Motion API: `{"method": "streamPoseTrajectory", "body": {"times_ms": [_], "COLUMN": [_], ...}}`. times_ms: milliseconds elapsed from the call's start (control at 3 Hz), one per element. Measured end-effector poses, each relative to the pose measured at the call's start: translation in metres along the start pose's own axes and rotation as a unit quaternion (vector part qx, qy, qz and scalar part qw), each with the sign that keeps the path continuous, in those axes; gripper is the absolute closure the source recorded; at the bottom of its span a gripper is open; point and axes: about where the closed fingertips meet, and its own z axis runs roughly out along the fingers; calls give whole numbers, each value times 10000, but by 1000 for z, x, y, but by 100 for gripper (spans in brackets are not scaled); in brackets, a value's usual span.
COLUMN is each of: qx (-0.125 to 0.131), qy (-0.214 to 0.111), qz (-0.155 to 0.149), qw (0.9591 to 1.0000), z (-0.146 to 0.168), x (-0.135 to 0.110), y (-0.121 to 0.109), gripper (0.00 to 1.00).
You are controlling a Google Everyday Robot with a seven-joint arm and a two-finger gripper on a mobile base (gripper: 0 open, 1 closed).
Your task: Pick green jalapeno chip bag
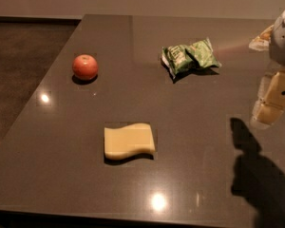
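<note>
The green jalapeno chip bag (190, 57) lies crumpled on the dark table (199, 141), at the back and right of the middle. It is shiny green foil with white lettering and pale edges. My gripper (270, 103) hangs at the right edge of the view, pale yellow below a white arm section. It is to the right of the bag and nearer the camera, apart from it, and nothing shows in its grasp. Its shadow falls on the table at the lower right.
A red apple (85, 67) sits at the back left. A pale yellow wavy sponge-like slab (129, 140) lies near the front middle. The table's left edge drops to a dark floor (23, 56). A wall runs behind the table.
</note>
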Motion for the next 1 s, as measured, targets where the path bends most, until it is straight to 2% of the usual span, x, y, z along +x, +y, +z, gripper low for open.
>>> {"method": "streamPoseTrajectory", "body": {"times_ms": [667,1000], "qx": [-146,-161], "qy": [30,-13], "qz": [-59,-58], "qw": [9999,9999], "z": [4,18], "x": [-7,-25], "y": [-3,-27], "gripper": [0,0]}}
